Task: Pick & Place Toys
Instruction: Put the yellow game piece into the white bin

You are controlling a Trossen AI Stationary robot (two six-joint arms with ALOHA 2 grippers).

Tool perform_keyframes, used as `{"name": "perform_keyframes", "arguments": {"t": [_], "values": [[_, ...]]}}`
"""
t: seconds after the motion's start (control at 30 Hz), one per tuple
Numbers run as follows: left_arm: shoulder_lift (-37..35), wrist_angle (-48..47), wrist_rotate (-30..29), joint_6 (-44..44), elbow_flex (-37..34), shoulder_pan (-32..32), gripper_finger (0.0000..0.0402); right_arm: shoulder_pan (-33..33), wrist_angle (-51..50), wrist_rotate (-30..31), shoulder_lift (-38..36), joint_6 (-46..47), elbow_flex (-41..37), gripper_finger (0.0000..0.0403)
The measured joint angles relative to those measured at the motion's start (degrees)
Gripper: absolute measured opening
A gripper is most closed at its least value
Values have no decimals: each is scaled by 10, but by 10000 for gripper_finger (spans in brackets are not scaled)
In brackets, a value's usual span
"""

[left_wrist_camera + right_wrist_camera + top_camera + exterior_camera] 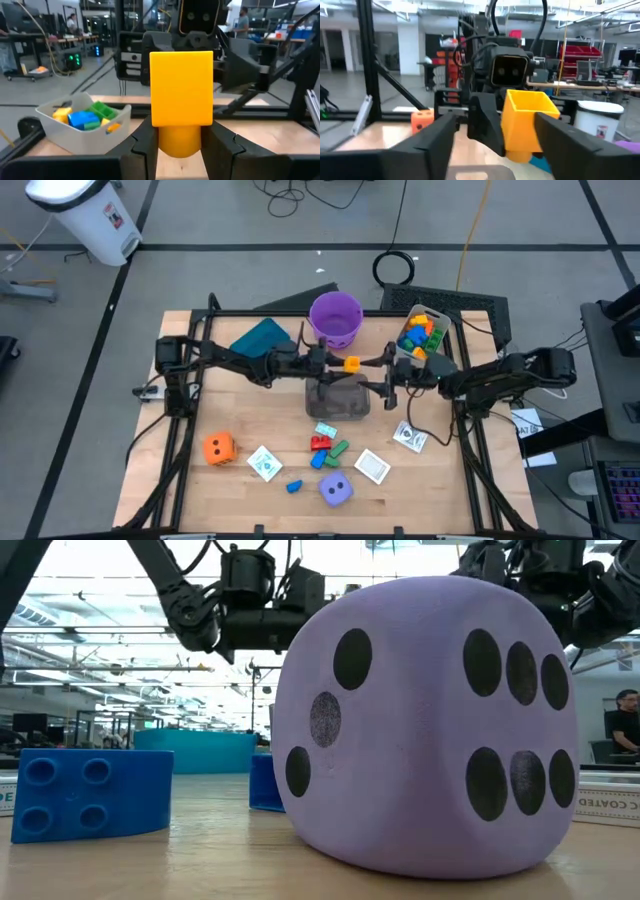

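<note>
Yellow block [351,364] clamped in left hand [181,142], mid-air near tabletop's [180,480] far edge. Right hand [388,384] wide, facing it. For handover: right closes squarely before left releases.

We've got the two arms meeting mid-table over a tub [337,402], with a block [351,364] between the grippers. Behind that sits the bucket [335,318], a bin [262,337] to its left, another tub [421,336] of blocks to its right. Up front: dice [219,447] [336,490], cards [265,463] [372,466] [410,437], loose blocks [327,448].
</note>
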Motion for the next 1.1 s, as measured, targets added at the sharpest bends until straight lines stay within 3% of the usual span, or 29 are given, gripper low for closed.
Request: {"name": "perform_keyframes", "arguments": {"t": [0.17,0.33,0.6,0.93,1.1], "values": [[2,-2,14,-9,2,-1,117,0,1,1,0,12,0,306],[3,-7,36,-5,3,-10,126,-1,1,73,0,-1,1,322],[3,-4,32,8,8,-18,117,4,1,51,4,26,6,318],[2,-5,33,4,9,-18,120,11,-3,48,71,32,48,316],[2,-8,30,-1,9,-18,121,11,-3,46,70,31,49,287]]}}
